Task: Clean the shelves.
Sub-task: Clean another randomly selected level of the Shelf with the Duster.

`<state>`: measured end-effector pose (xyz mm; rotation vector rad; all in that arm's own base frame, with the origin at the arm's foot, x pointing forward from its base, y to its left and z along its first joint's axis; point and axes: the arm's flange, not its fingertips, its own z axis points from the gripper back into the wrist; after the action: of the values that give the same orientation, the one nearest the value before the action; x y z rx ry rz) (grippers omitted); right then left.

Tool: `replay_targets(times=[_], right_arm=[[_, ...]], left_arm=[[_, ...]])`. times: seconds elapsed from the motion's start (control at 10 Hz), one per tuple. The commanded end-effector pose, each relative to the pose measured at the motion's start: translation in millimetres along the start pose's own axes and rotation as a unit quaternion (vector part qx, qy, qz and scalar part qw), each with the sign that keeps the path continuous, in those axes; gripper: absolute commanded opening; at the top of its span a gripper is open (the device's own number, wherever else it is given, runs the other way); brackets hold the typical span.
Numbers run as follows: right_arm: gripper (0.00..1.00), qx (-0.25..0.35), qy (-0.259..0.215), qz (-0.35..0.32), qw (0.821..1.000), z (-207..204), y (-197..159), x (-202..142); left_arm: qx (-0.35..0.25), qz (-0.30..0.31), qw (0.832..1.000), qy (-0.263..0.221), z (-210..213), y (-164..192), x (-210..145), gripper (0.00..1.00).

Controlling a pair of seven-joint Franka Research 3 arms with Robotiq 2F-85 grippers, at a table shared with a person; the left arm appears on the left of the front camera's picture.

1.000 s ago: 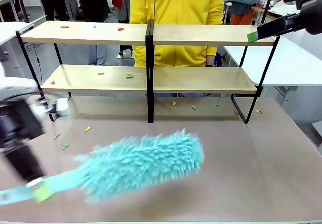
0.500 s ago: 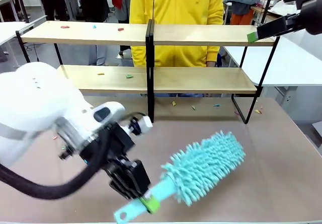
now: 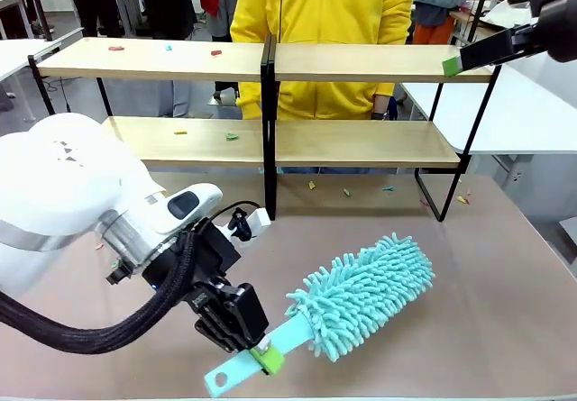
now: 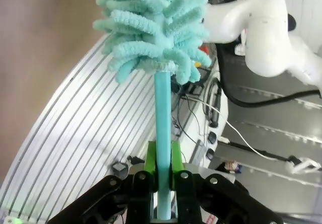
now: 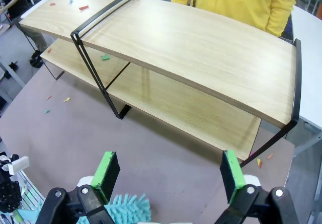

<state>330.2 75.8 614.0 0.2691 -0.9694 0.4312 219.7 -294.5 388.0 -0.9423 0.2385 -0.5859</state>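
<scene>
Near the front edge of the brown table, the left gripper is clenched on the light-blue handle of a fluffy turquoise microfibre duster. The two-tier, black-framed light-wood shelves stand along the far edge, with coloured scraps on their left boards. The right gripper hovers released above their right end. Risk: the narrow handle may pivot between the pads if the head strikes the frame. No legible writing.
</scene>
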Motion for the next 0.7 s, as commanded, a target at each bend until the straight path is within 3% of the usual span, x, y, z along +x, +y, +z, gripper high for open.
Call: replay_targets(times=[0.0,0.2,0.6], right_arm=[[1.00,0.000,0.000,0.000,1.000,0,-1,1],[1.00,0.000,0.000,0.000,1.000,0,-1,1],[1.00,0.000,0.000,0.000,1.000,0,-1,1]], left_arm=[[0.029,0.017,0.997,-0.070,-33,-8,1,0.13],[0.060,0.054,0.984,-0.159,-43,-12,6,0.13],[0.118,0.117,0.962,-0.216,-67,-22,56,0.13]])
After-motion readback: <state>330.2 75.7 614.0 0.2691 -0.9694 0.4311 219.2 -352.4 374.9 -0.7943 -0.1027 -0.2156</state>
